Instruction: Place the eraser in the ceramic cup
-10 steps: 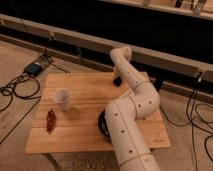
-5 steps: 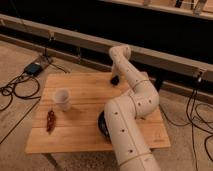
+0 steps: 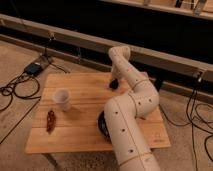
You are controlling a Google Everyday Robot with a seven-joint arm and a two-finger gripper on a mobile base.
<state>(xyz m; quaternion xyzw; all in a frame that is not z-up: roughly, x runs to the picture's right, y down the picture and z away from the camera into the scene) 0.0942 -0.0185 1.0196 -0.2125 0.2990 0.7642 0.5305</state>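
Pincer hangs low at the far edge of the worktop, its jaws drawn together. I cannot tell whether the eraser is pinched there; none shows apart from that dark tip. The cup stands upright and well apart from the pincer, nearer the camera and to the view's left. Any carry would likely run diagonally toward it. A dark bowl sits by the arm, and a brown thing lies nearer than the cup.
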